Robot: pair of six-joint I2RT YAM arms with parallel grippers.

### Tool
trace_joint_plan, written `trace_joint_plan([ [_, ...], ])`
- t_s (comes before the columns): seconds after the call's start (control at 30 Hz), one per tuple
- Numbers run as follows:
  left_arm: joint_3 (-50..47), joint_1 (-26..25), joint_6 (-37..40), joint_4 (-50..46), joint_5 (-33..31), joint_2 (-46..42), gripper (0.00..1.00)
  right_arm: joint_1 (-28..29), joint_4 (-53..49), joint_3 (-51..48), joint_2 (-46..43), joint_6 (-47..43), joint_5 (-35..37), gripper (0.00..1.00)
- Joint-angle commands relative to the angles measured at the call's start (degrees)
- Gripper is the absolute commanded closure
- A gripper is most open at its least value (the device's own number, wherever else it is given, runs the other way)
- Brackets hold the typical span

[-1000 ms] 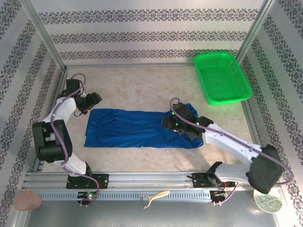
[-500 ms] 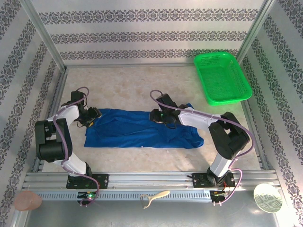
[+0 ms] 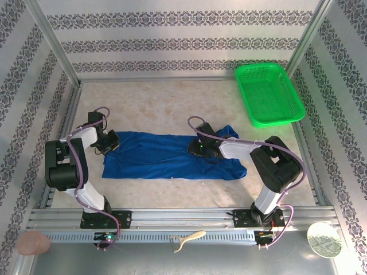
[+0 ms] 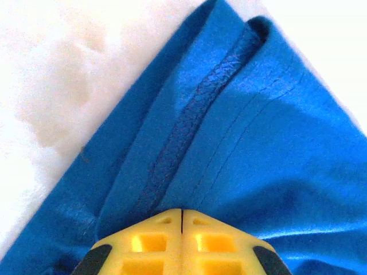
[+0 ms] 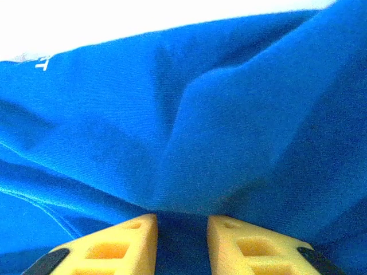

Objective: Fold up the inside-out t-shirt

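Observation:
The inside-out t-shirt (image 3: 166, 156) lies flattened as a long royal-blue band across the middle of the table, bunched at its right end. My left gripper (image 3: 112, 140) is down at the shirt's far-left corner. In the left wrist view its yellow jaws (image 4: 182, 211) are shut, with the stitched hem of the shirt (image 4: 258, 143) running right into the tips. My right gripper (image 3: 198, 149) rests on the shirt right of centre. In the right wrist view the jaws (image 5: 182, 216) stand slightly apart over the blue cloth (image 5: 229, 114). A bit of white lettering (image 5: 43, 62) shows at the cloth's edge.
A green plastic basket (image 3: 268, 94) sits at the back right corner. Patterned walls and metal posts enclose the beige table (image 3: 172, 103). The arms' mounting rail (image 3: 172, 220) runs along the near edge, with small objects (image 3: 186, 239) lying in front of it.
My left gripper came down onto the shirt's far-left corner and closed. The right arm folded in, its gripper settling on the shirt right of centre, its jaws narrowing over the cloth.

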Motion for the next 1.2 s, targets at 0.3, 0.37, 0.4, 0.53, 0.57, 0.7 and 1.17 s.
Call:
trace_joint_plan([
  [0.3, 10.2, 4.5, 4.8, -4.0, -3.9, 2.0, 1.0, -0.8, -1.2, -3.2, -1.1, 2.0, 2.0, 0.6],
  [0.37, 11.0, 4.8, 5.3, -5.4, -3.8, 1.5, 1.0, -0.8, -1.1, -3.0, -1.3, 1.7, 1.4, 0.56],
  [0.4, 11.0, 5.0, 5.3, -5.8, -4.0, 0.9, 0.91, -0.9, -1.1, -2.9, -1.5, 1.6, 1.0, 0.55],
  [0.53, 9.7, 5.1, 4.1, -5.8, -3.9, -3.7, 0.51, -1.7, -0.9, -2.3, -3.5, 1.1, -1.7, 0.54],
  [0.57, 9.3, 5.1, 3.2, -5.5, -3.1, -4.9, 0.48, -1.8, -1.0, -2.0, -4.2, 1.1, -2.1, 0.54],
  [0.7, 7.1, 3.2, -2.0, -1.3, 1.0, -10.2, 0.46, -3.0, -2.6, -0.6, -7.9, 0.4, -2.7, 0.54],
  [1.17, 12.3, -8.5, -5.8, 4.9, 3.4, 5.2, 0.46, -10.2, -7.5, -6.5, -16.9, -1.6, -1.3, 0.55],
])
